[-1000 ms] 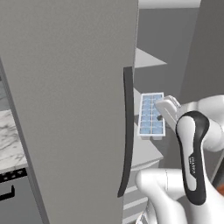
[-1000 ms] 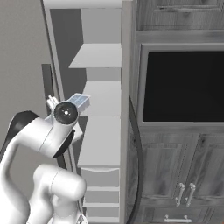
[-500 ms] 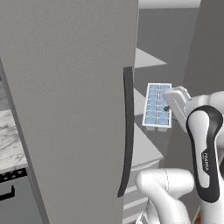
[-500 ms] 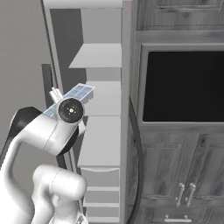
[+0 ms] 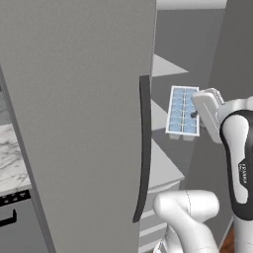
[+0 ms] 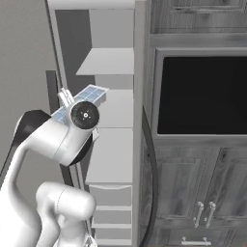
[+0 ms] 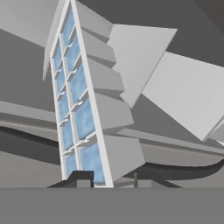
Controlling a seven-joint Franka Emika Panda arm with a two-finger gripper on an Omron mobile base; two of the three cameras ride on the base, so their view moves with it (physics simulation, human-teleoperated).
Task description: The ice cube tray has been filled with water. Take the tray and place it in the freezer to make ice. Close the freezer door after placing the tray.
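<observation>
**Now: ice cube tray held up at the open freezer**

In the left base view, the gripper [image 5: 196,114] pinches one edge of the ice cube tray [image 5: 183,110], which is tipped up so its two columns of cells face the camera. The water [image 5: 177,116] shows as pale blue squares across those cells. The tray hangs in the air in front of the freezer [image 5: 183,54] interior, just to the right of the long dark handle [image 5: 143,148] of the freezer door [image 5: 79,118], which stands swung open toward the camera. A white shelf [image 5: 165,165] lies below the tray and another [image 5: 165,66] above it. Left of the door, a marble counter edge [image 5: 12,158] is visible.

From the right base view, the tray [image 6: 91,94] pokes out above and behind the arm's round wrist joint [image 6: 84,115], level with the freezer's middle shelf [image 6: 116,107]. White drawers [image 6: 111,198] sit at the bottom of the compartment. To the right of the freezer stands a dark wall oven [image 6: 202,94] with wood cabinet doors [image 6: 193,193] below.

In the hand view, the tray [image 7: 98,109] rises steeply from between the dark fingertips [image 7: 81,178], which are clamped on its near end. Blue water [image 7: 81,118] fills the cells; grey shelves [image 7: 188,100] lie beyond.
</observation>
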